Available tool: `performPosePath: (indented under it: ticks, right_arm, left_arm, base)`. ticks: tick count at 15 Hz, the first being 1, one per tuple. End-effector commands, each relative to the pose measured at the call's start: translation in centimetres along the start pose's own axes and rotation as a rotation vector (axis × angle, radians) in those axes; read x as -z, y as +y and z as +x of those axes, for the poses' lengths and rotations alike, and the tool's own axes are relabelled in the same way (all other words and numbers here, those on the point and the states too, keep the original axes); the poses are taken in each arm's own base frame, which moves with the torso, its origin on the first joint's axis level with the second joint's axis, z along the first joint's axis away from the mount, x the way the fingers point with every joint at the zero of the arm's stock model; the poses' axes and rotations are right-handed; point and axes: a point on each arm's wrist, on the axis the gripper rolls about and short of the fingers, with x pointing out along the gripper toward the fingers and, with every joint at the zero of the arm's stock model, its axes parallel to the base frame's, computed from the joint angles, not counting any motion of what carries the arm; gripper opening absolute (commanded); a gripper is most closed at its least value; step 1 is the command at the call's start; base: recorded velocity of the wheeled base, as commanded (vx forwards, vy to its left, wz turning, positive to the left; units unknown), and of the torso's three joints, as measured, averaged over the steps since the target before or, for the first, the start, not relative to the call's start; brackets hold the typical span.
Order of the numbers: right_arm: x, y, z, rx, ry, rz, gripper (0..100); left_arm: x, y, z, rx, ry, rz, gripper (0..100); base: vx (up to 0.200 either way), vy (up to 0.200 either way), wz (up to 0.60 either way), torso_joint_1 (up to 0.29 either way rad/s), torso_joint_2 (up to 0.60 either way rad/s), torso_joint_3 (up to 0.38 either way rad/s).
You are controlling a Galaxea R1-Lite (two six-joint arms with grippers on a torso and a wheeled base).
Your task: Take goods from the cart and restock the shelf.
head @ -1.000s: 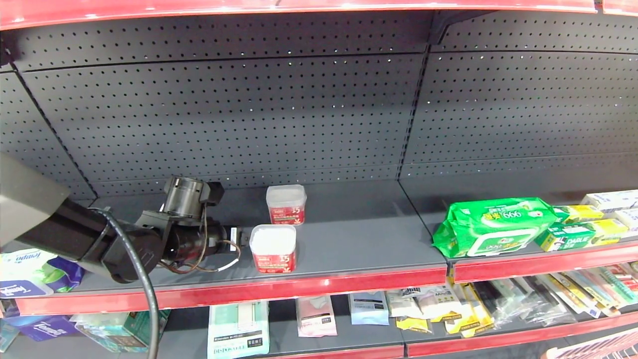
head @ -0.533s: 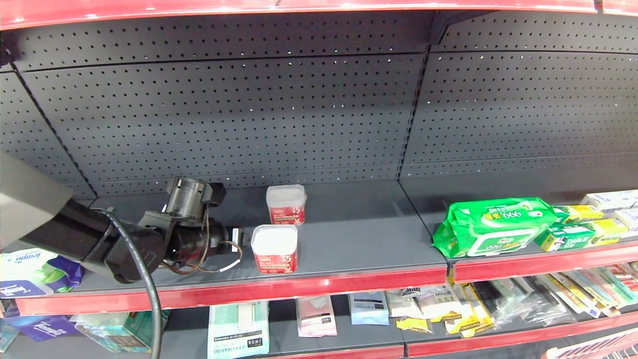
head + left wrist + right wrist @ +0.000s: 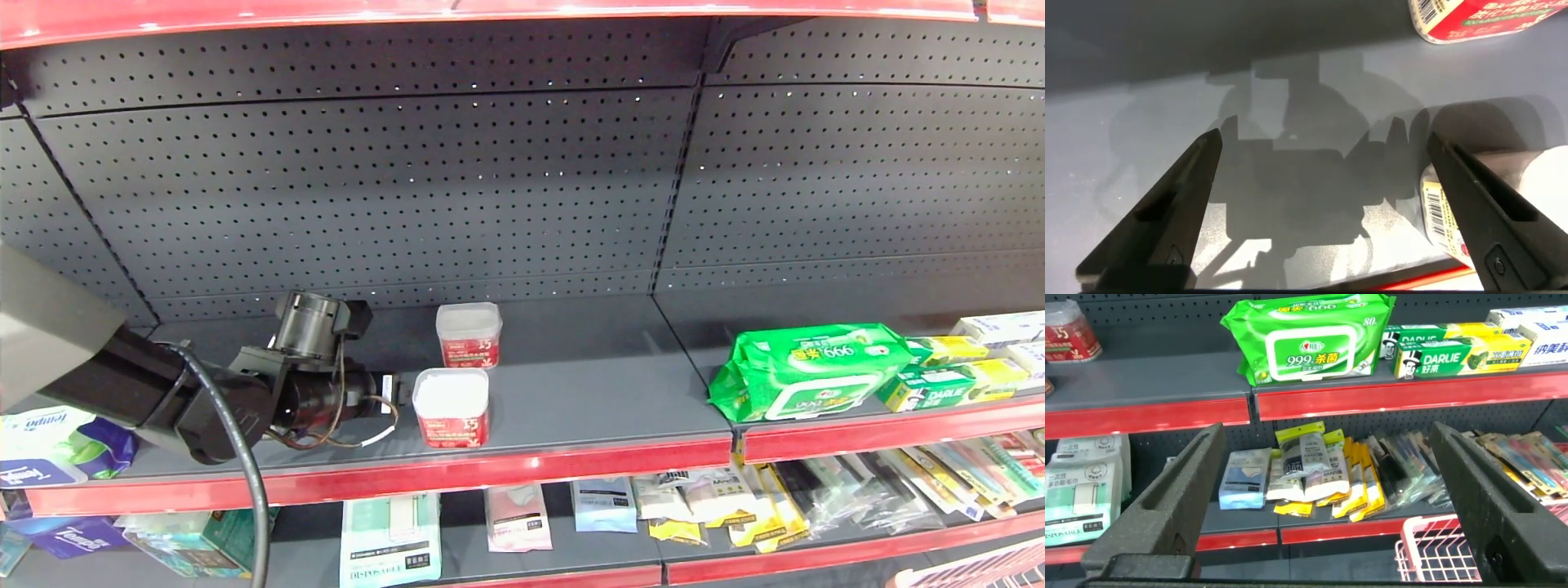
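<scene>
The left gripper (image 3: pixel 1324 139) lies on the shelf (image 3: pixel 571 384) just left of the front tub (image 3: pixel 451 406), fingers spread wide and holding nothing. A second tub (image 3: pixel 468 333) stands just behind it. A green wipes pack (image 3: pixel 808 367) lies well to its right. The right gripper (image 3: pixel 1328 429) is splayed and empty.

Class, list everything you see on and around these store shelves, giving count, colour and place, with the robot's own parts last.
tubs: two, white lids, red labels, on the grey shelf, one behind the other
wipes pack: one, green, to the tubs' right
toothpaste boxes: several, green and yellow, right of the wipes pack
tissue packs: a few, white, purple, green, far left
flat packets: many, mixed colours, lower shelf
basket: one, pink, low on the right
left gripper: black, open, beside the front tub
right gripper: black, open, empty
</scene>
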Motion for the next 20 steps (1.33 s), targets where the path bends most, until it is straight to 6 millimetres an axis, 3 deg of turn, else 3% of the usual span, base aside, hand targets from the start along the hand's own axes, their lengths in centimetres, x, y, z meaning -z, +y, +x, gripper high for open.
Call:
performPosePath:
  ticks: [1,4,6,10,12,13,14,16,17,20]
  right_arm:
    - [0.0,0.0,0.0,0.000,0.002,0.000,100]
    - [0.0,0.0,0.0,0.000,0.000,0.000,100]
    - [0.0,0.0,0.0,-0.002,0.002,0.000,100]
    - [0.0,0.0,0.0,-0.002,0.002,0.000,100]
    - [0.0,0.0,0.0,-0.002,0.002,0.000,100]
    - [0.0,0.0,0.0,-0.002,0.002,0.000,100]
    - [0.0,0.0,0.0,-0.002,0.002,0.000,100]
    - [0.0,0.0,0.0,-0.002,0.002,0.000,100]
    - [0.0,0.0,0.0,-0.002,0.002,0.001,100]
    - [0.0,0.0,0.0,-0.002,0.002,0.001,100]
  left_arm:
    - [-0.2,0.0,0.0,0.001,-0.007,-0.001,100]
    - [-0.4,0.0,-0.6,-0.001,-0.019,-0.003,100]
    - [-0.7,0.5,-2.3,-0.002,-0.046,-0.006,100]
    - [0.1,2.2,-8.4,-0.008,-0.127,0.038,100]
    - [0.9,3.0,-13.5,-0.002,-0.231,0.082,100]
    - [1.0,3.0,-13.8,0.000,-0.238,0.083,100]
    - [2.8,3.4,-18.5,0.019,-0.318,0.081,100]
    - [5.7,4.0,-22.5,0.073,-0.351,0.093,100]
    - [8.7,4.7,-26.5,0.120,-0.392,0.111,100]
    - [14.4,6.0,-31.2,0.106,-0.424,0.159,100]
  base:
    - [0.000,0.000,0.00,0.000,0.00,0.000]
    - [0.000,0.000,0.00,0.000,0.00,0.000]
    - [0.000,0.000,0.00,0.000,0.00,0.000]
    - [0.000,0.000,0.00,0.000,0.00,0.000]
    - [0.000,0.000,0.00,0.000,0.00,0.000]
    - [0.000,0.000,0.00,0.000,0.00,0.000]
    - [0.000,0.000,0.00,0.000,0.00,0.000]
    - [0.000,0.000,0.00,0.000,0.00,0.000]
    - [0.000,0.000,0.00,0.000,0.00,0.000]
    - [0.000,0.000,0.00,0.000,0.00,0.000]
